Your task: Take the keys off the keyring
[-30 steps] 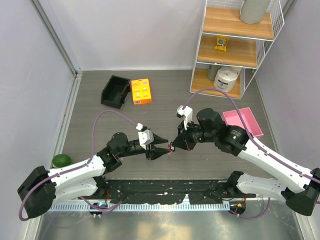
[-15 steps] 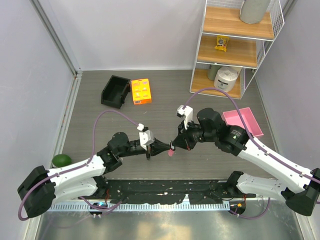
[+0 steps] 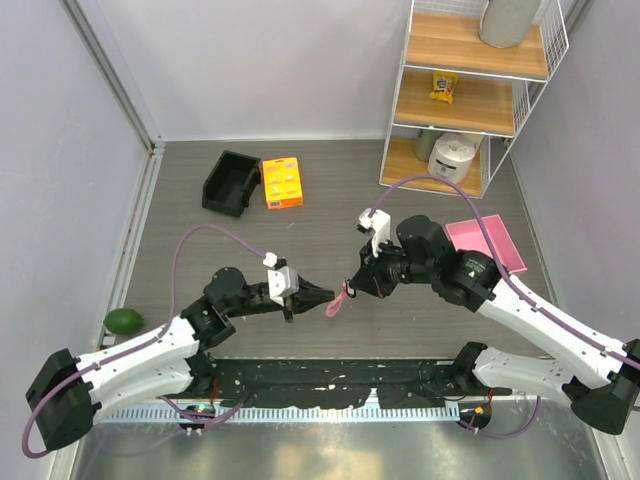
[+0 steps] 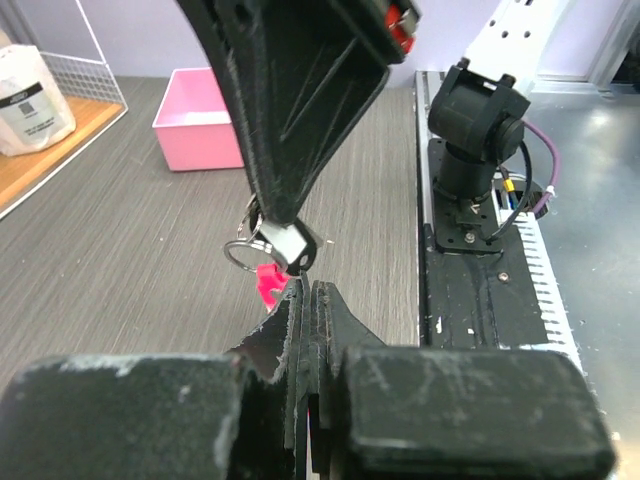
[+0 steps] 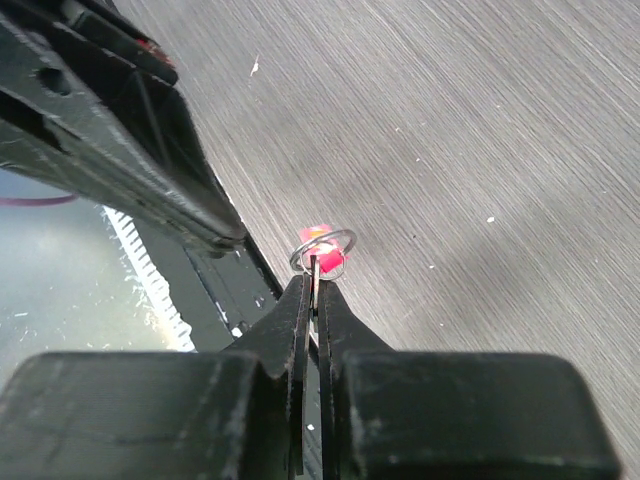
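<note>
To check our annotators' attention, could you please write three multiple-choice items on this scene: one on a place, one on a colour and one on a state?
1. Where does the orange box lie? A) beside the black bin B) in the pink tray C) on the shelf
2. What colour is the keyring strap? A) blue B) pink-red C) green
3. How is the right pincer? A) wide open B) shut on a key C) out of view
Answers: 1 A, they lie side by side in the top view; 2 B, seen from the left wrist; 3 B, it pinches a key.
</note>
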You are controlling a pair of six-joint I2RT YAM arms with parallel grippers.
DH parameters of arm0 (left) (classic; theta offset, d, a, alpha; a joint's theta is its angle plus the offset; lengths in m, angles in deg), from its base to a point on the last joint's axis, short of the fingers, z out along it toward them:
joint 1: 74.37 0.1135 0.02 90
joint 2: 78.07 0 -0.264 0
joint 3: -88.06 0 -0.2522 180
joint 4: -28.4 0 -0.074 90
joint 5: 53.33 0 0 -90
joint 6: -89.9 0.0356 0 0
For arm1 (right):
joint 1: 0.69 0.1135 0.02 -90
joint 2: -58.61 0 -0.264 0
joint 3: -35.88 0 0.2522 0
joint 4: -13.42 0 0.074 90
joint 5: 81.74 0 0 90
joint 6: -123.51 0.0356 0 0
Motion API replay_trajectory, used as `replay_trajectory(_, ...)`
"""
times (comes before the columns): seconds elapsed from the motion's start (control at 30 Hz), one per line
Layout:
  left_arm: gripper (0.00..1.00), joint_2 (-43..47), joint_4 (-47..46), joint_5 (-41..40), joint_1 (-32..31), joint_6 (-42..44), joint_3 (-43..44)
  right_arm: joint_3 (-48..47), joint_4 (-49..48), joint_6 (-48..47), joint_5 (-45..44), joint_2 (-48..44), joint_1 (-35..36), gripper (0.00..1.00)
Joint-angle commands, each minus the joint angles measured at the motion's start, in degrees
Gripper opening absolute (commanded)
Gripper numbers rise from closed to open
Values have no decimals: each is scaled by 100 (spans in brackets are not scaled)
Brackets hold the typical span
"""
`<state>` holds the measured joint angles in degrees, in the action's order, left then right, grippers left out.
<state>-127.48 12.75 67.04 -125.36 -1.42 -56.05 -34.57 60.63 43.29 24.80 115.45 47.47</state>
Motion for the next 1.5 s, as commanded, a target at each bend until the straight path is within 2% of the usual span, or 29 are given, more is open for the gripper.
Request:
replay_trajectory(0.0,0,186,-13,207,-8,106,98,-132,-58,-117,16,73,-44,5)
replay_trajectory(0.07,0,177,267,58,-8,106,160,-141,-111,-82,87,47,-44,5)
replay_trajectory(0.1,4,194,295,-74,-8,106,143,-141,-120,-73,95,38,-44,5)
replay_trajectory(0.17,27,221,165,-320,-8,80,38,-193,-102,-90,113,11,-44,5)
replay_trajectory(0.23,42,247,-64,-557,-8,-95,-85,-264,-23,-99,183,11,-44,5)
replay_trajectory(0.27,45,221,-152,-672,-8,-227,-112,-290,3,-108,218,29,-44,5)
replay_trajectory(0.8,52,-543,-944,-1068,-333,-544,-68,-484,320,129,359,336,-44,5)
replay_trajectory(0.97,53,-640,-996,-1138,-360,-518,-130,-659,828,304,158,679,-44,6)
replay_trajectory(1.13,54,-754,-1190,-1139,-395,-509,-332,-660,1224,445,43,898,-44,10)
replay_trajectory(1.47,54,-1079,-1515,-1270,-606,-500,-543,-844,1796,569,814,1453,-298,6)
